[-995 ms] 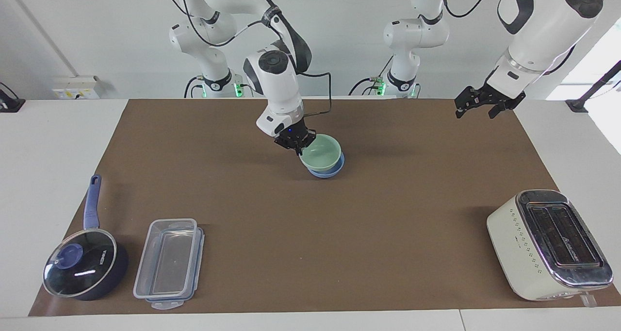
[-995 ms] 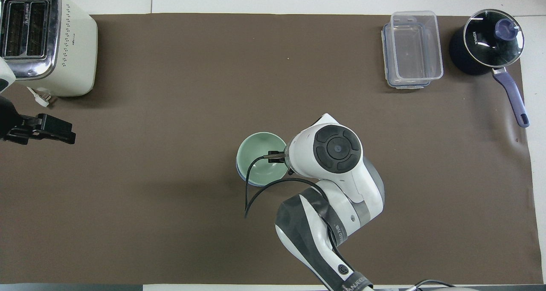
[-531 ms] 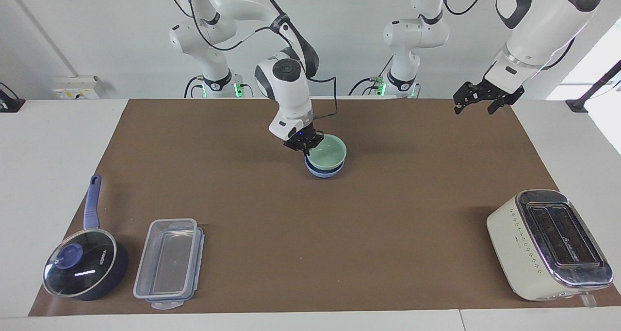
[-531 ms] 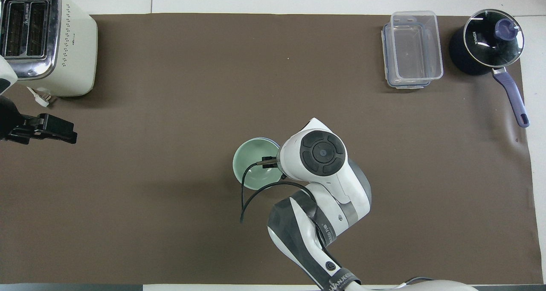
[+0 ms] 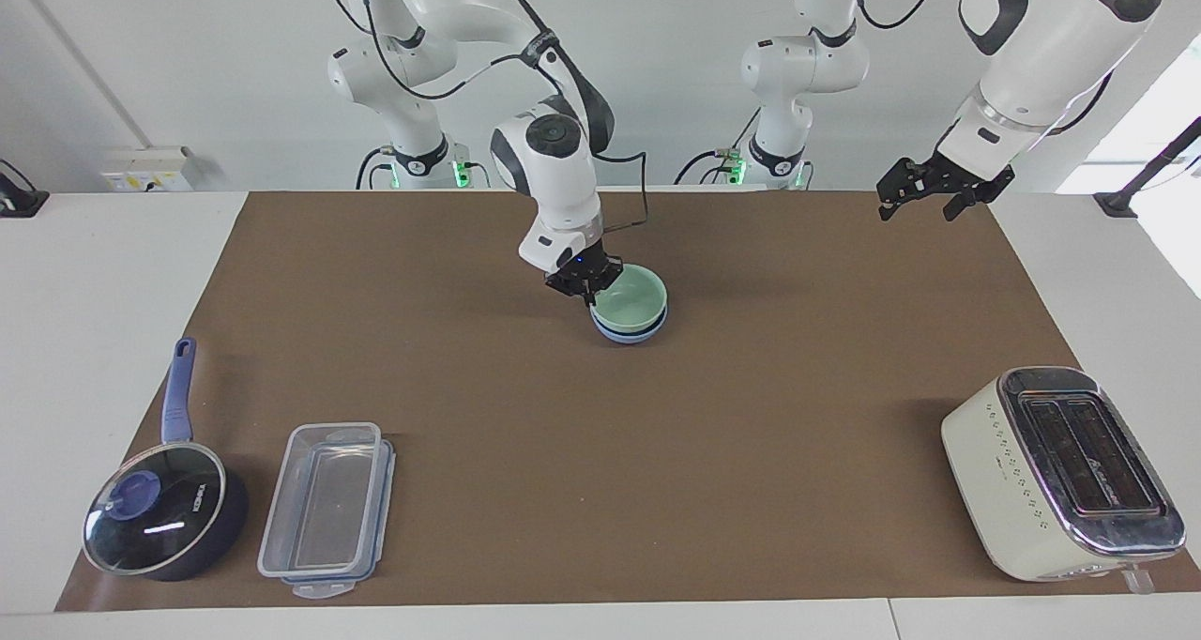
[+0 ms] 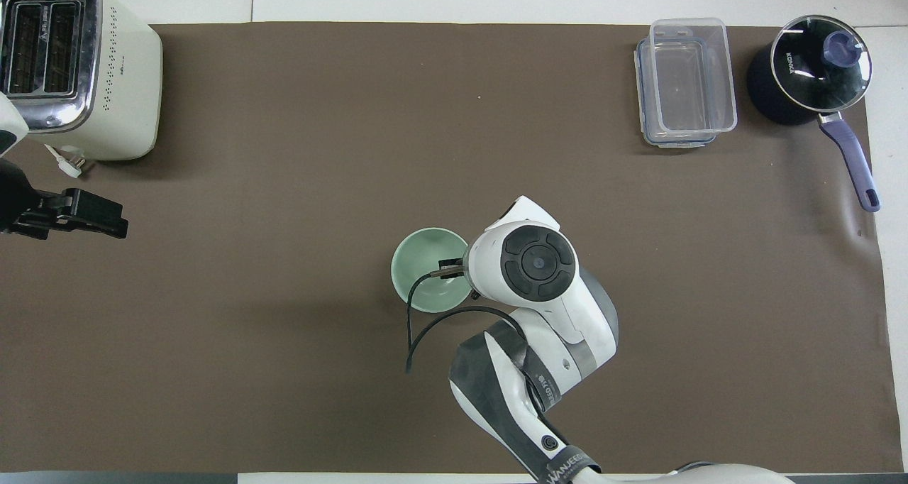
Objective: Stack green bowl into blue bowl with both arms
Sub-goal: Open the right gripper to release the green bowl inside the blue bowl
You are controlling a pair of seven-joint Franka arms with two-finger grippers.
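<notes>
The pale green bowl [image 5: 635, 298] sits nested in the light blue bowl [image 5: 627, 333] at the middle of the brown mat. Only the blue bowl's lower rim shows under it. My right gripper [image 5: 586, 289] is down at the green bowl's rim on the right arm's side, shut on that rim. In the overhead view the green bowl [image 6: 424, 265] hides the blue bowl, and my right wrist covers most of the right gripper [image 6: 450, 266]. My left gripper [image 5: 921, 199] is open and empty, held high over the middle of the mat's edge at the left arm's end, where the arm waits.
A cream toaster [image 5: 1060, 471] stands at the left arm's end, farther from the robots. A clear plastic container [image 5: 328, 509] and a dark blue saucepan with a glass lid [image 5: 164, 518] lie at the right arm's end, also farther out.
My right gripper has brought the green bowl from a tilt down level into the blue bowl, and the blue bowl stayed in place. My left gripper drew back a little.
</notes>
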